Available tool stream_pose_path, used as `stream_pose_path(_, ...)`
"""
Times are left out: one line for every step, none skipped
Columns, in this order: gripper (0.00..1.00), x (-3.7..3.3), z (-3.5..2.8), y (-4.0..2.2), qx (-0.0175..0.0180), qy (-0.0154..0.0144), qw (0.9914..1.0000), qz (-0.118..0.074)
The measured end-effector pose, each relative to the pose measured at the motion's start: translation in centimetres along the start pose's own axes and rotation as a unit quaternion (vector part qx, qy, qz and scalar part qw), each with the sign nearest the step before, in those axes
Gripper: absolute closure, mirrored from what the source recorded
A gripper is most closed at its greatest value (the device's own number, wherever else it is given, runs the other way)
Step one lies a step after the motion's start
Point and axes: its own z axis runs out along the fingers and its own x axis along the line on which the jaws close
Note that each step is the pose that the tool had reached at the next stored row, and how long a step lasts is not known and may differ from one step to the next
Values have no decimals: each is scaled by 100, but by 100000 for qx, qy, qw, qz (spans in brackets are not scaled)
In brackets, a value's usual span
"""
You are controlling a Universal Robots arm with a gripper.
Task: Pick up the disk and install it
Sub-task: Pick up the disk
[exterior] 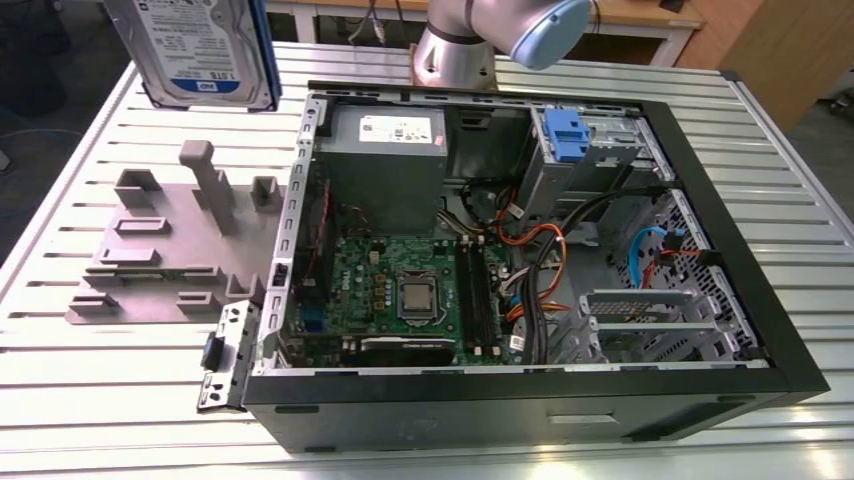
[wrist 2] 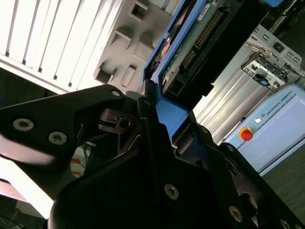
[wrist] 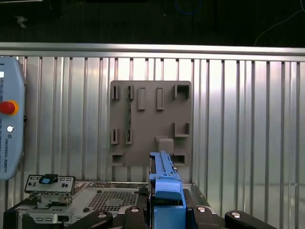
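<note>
The disk (exterior: 200, 50), a silver drive with a blue-and-white label and a blue frame, hangs upright in the air above the table's far corner, on the exterior view's left. In both wrist views my gripper (wrist: 167, 211) is shut on it. Black fingers (wrist: 136, 215) press on either side of the blue frame (wrist: 164, 183). The second wrist view shows the disk's green circuit-board underside (wrist 2: 190, 43) running away from the gripper (wrist 2: 167, 121). The open computer case (exterior: 694, 200) lies on the table, apart from the disk, toward the exterior view's right.
A grey plastic fixture (exterior: 174, 250) with upright pegs sits on the slatted metal table (exterior: 107, 400) beside the case. Inside the case are a motherboard (exterior: 400, 290), cables and a drive cage with a blue latch (exterior: 567, 135). The arm's base (exterior: 461, 50) stands behind it. A teach pendant (wrist: 9, 124) lies nearby.
</note>
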Motion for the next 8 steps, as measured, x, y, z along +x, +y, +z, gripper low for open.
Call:
stream_pose_path(64, 1, 0, -15, -2, 0, 100000, 2)
stream_pose_path(64, 3, 0, -30, -3, 1, 100000, 4)
stream_pose_path(64, 4, 0, -45, -3, 0, 100000, 7)
stream_pose_path(64, 5, 0, -61, -1, 0, 100000, 10)
stream_pose_path(64, 6, 0, -75, -2, 0, 100000, 14)
stream_pose_path(64, 7, 0, -90, -2, 0, 100000, 15)
stream_pose_path(64, 8, 0, -104, -1, -1, 100000, 17)
stream_pose_path(64, 9, -1, -119, -3, 3, 100000, 17)
